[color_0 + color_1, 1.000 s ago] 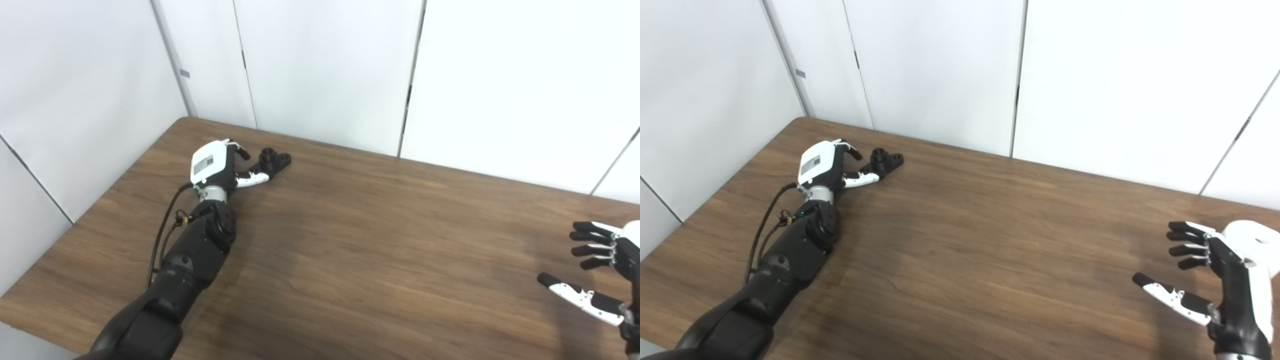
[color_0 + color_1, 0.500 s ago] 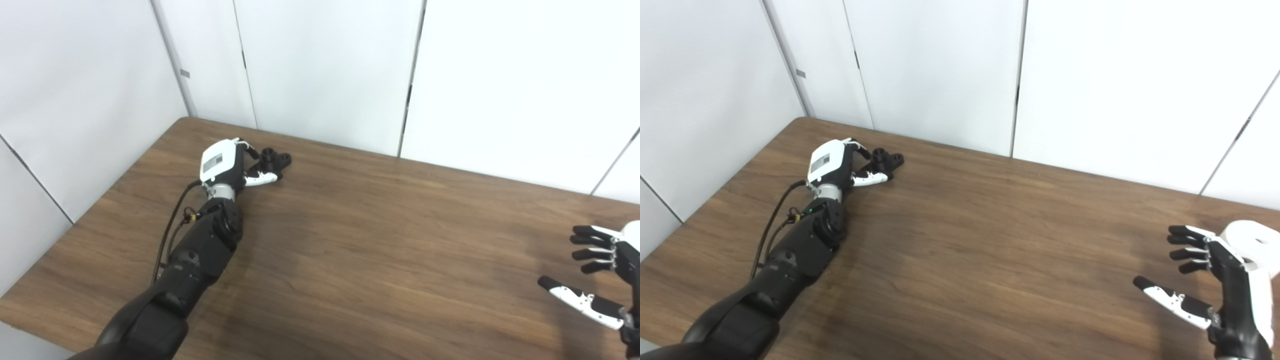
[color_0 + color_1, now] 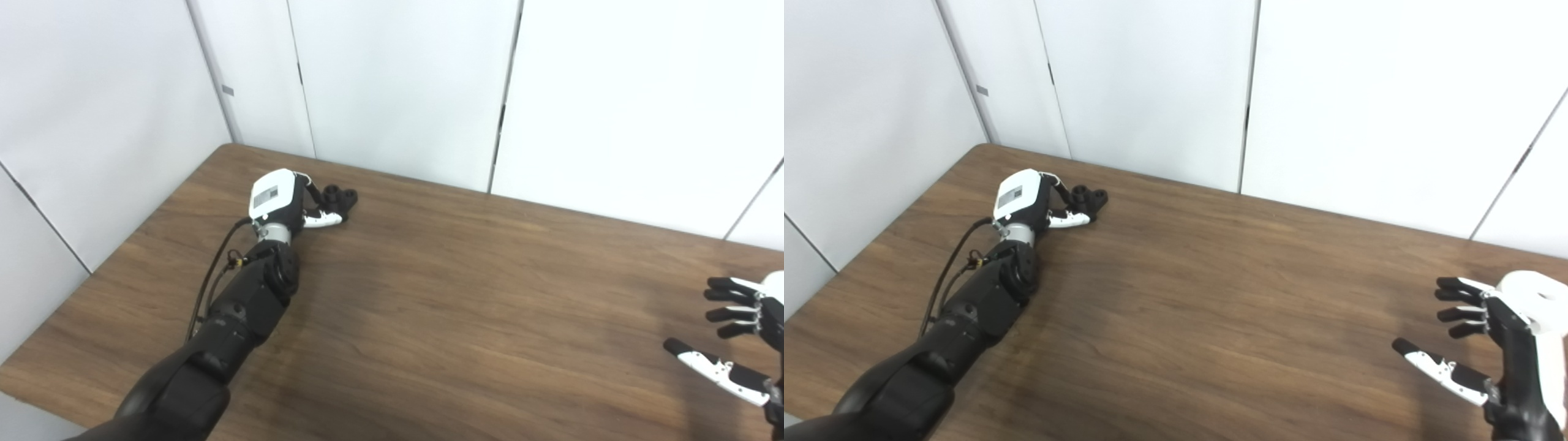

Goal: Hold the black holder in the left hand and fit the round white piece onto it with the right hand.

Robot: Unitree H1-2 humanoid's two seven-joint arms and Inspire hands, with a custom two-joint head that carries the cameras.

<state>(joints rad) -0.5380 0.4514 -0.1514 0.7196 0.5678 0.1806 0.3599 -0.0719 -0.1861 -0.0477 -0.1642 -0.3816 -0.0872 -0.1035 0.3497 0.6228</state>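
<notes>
**Left hand closes in on the holder**

Since a second ago the left hand (image 3: 1029,199) has slid farther along the brown wood-grain table (image 3: 1200,288) toward the small black plastic holder (image 3: 1088,197), and its fingers (image 3: 1058,187) and white-tipped thumb now lie right against the holder's near-left side, partly hiding it. Whether they have actually clamped on the holder cannot be told from either view; the holder looks to be resting on the table at the far left, close to the white wall panels (image 3: 1145,86).

At the near right, the right hand (image 3: 1488,343) has drifted slightly rightward. Its fingers are spread apart and it holds nothing. Just beyond it, at the table's right edge, sits the round white piece with a central hole (image 3: 1534,300), partly hidden behind the hand's back.
</notes>
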